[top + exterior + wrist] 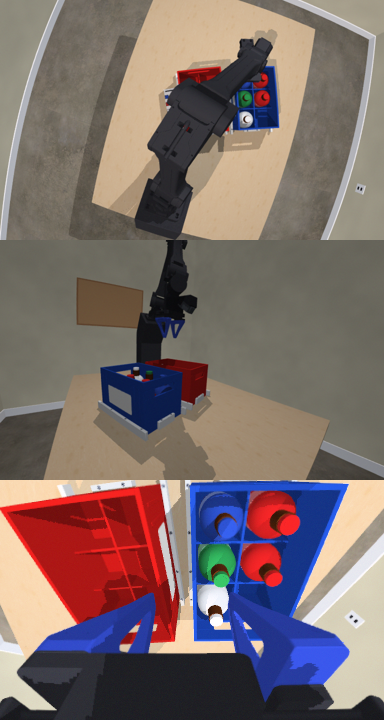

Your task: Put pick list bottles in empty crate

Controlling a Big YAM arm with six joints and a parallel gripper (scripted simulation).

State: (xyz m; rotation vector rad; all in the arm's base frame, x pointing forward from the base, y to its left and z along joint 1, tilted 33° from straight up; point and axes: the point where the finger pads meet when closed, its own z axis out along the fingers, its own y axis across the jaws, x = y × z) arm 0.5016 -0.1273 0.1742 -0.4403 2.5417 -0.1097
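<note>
- Bottles stand upright in the blue crate (320,540): a blue bottle (221,511) and a red bottle (272,511) in the far cells, a green bottle (216,562) and a second red bottle (262,563) in the middle cells, and a white bottle (212,600) in the near left cell.
- Red crate (100,560) sits just left of the blue one on the table (254,426), with its visible cells empty.
- Gripper (170,327) hangs high above the crates; its fingers are released, partly spread, grasping nothing.
- Pick list (167,97) is mostly hidden under the arm, so its lines cannot be read.
- Good practice, as I judge it: centre over one listed bottle's neck, come down vertically, and keep the fingers off the dividers and neighbouring caps, since the crate stands loose.
</note>
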